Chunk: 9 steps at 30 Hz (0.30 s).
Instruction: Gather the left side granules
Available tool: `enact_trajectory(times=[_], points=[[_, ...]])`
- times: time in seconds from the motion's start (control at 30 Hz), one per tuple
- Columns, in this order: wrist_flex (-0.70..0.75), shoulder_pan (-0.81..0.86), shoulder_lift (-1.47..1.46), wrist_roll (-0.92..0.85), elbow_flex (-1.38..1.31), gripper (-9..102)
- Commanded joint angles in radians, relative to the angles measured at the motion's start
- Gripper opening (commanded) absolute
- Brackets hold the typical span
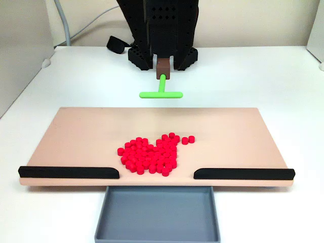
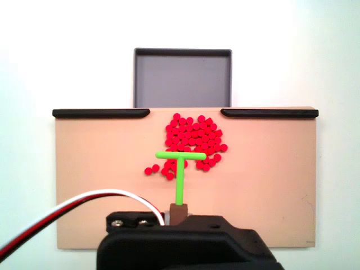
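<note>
Pincer [image 1: 163, 66] tight around green pusher [image 1: 161, 92]

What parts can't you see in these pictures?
- The claw's fingers: mostly hidden by the black arm body in the top view, but the front view shows them shut on the pusher.
- Pusher: its crossbar covers some granules.
- Gray tray: near edge cut off by the frame.
- Exact granule count: too small and piled.

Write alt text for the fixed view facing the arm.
A pile of red granules sits on a tan board, near the gap between two black rails. A green T-shaped pusher hangs beyond the board; a grey tray lies in front.
</note>
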Motion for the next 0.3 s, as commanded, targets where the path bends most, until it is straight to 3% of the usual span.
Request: enact_trajectory(times=[0.0,0.27], points=[[0.006,-0.002,0.021,0.003,-0.015,0],[0.006,0.003,0.009,0.003,-0.014,0]])
